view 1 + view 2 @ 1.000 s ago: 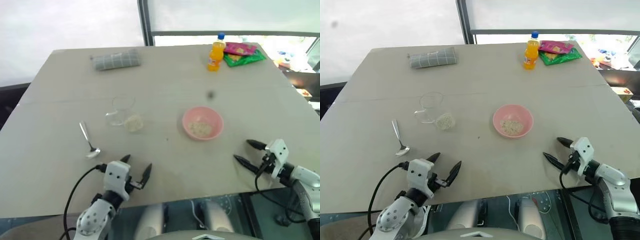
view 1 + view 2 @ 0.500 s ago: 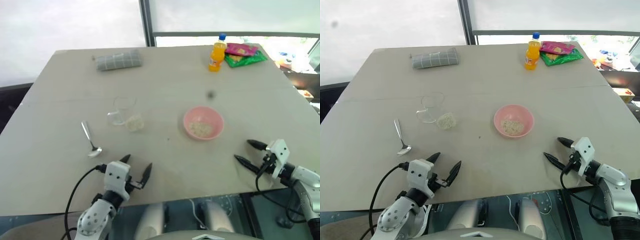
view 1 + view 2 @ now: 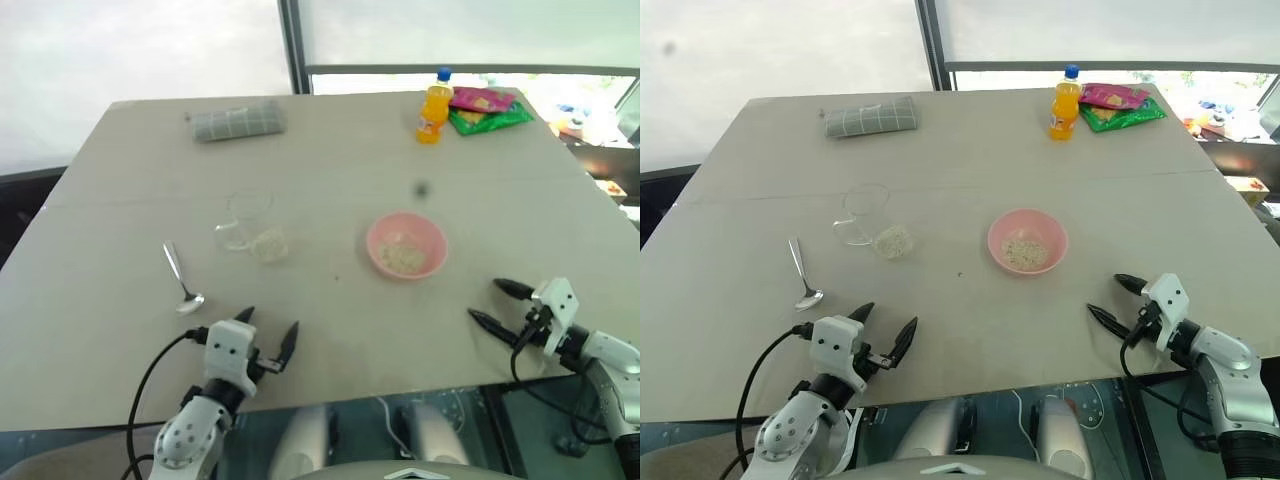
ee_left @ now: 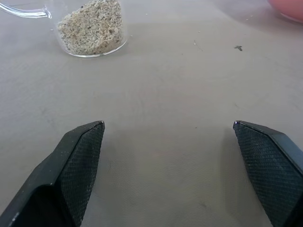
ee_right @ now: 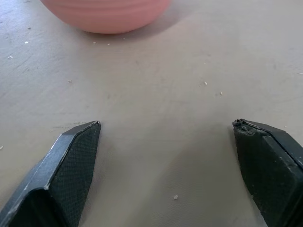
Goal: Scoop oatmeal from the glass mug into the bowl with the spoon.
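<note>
The glass mug point(image 3: 246, 218) stands left of the table's middle, with oatmeal point(image 3: 268, 244) heaped at its near end; the same flakes point(image 4: 91, 27) show through the glass in the left wrist view. The spoon point(image 3: 181, 281) lies flat on the table, left of the mug and nearer to me. To the mug's right sits the pink bowl point(image 3: 405, 246) with some oatmeal point(image 3: 402, 257) in it. My left gripper point(image 3: 270, 321) hovers open and empty near the front edge, short of the mug. Right of the bowl, my right gripper point(image 3: 485, 300) is open and empty, pointing at the bowl point(image 5: 106, 14).
An orange bottle point(image 3: 432, 105) and bright snack packets point(image 3: 487, 108) stand at the far right of the table point(image 3: 330, 150). A folded grey cloth point(image 3: 237, 121) lies at the far left. The table's front edge runs just under both grippers.
</note>
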